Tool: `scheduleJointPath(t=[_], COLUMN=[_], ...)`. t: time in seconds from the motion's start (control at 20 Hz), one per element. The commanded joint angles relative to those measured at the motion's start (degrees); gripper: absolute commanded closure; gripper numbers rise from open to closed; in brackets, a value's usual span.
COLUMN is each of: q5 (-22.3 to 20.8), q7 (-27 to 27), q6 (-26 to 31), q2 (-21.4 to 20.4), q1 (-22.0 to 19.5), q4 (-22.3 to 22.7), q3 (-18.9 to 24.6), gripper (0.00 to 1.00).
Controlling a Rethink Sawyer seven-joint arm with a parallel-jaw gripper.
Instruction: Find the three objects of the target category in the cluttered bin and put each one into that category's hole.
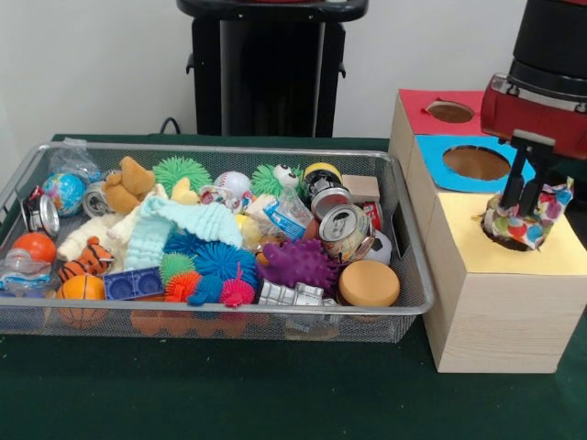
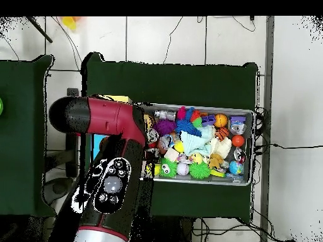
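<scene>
Front view, pincer (image 1: 525,213) gripping patterned cloth (image 1: 526,223)

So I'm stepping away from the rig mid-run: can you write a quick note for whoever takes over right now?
Gripper: shut on a colourful patterned fabric piece, held over the yellow panel of the wooden sorting box, where that panel's hole is; the hole's dark rim shows around the fabric. The blue panel's hole and the red panel's hole show nothing inside.
The wire mesh bin is still packed with toys, cans and cloths.
Done: one piece picked.
Left: drop it, then find the others.
</scene>
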Motion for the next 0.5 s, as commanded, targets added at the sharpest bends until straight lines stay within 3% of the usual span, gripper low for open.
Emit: scheduleJointPath(t=[0.05,0.5], q5=[0.69,1.46], q7=[12.02,11.35], q6=[3.84,3.75], q2=[2.17,3.21], q1=[-0.47,-1.5], q4=[-3.31,-4.33], q3=[2.55,4.21], gripper=[1.0,1.0])
